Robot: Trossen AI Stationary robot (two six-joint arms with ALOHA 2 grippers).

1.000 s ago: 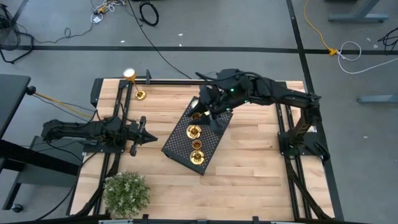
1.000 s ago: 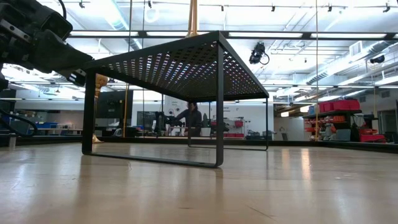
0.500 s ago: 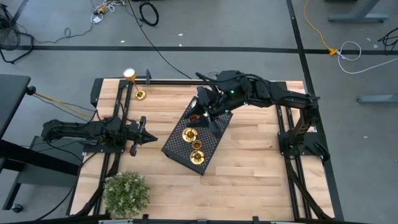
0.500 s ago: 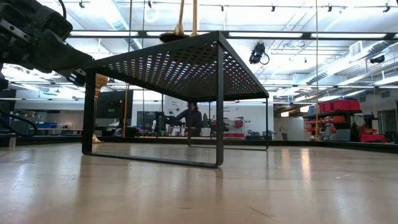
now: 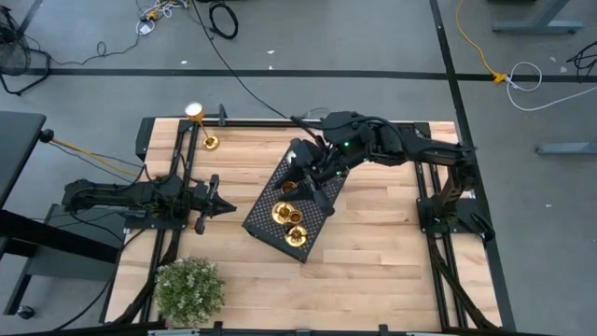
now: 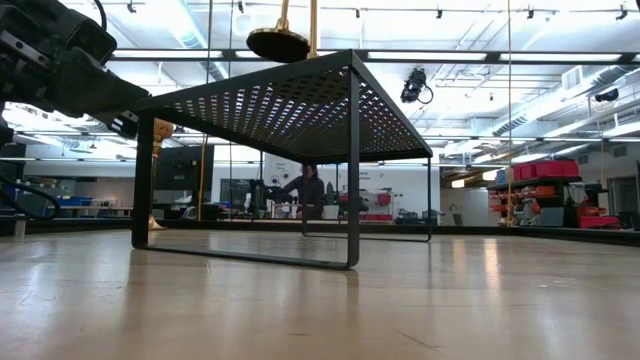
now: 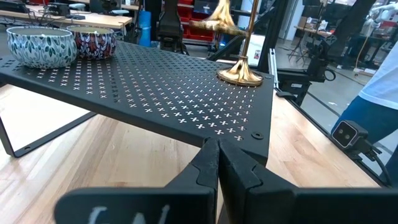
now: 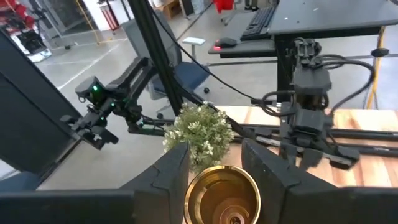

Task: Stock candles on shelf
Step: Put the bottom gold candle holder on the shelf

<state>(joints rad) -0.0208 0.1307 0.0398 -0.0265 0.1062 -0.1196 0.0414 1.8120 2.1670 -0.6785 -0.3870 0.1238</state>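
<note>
Brass cup of a candle [image 8: 222, 198] sits between the right gripper's [image 5: 300, 177] fingers [image 8: 168, 177], which are partly closed on its stem. Gripper hangs over the shelf [image 5: 266, 221], candle lifted clear: low view shows the base [image 6: 278, 44] hovering above the mesh, not touching. Prob held high so it clears the candle already standing while it is carried to a free spot.

Just below the gripper on the mesh stands one candle [image 5: 281, 213], toward the shelf's near end. A third candle [image 5: 209, 143] waits off the shelf, well away by the table's far-left corner, near the frame.

Left gripper [image 5: 222, 207] rests beside the shelf's left edge, fingers [image 7: 208, 163] pressed shut, empty, parked out of the way.

Hard to make out: the exact grip point on the stem, since the arm covers it from above and the wrist cam sees only the cup. Held candle's top is cut off in the low view.
</note>
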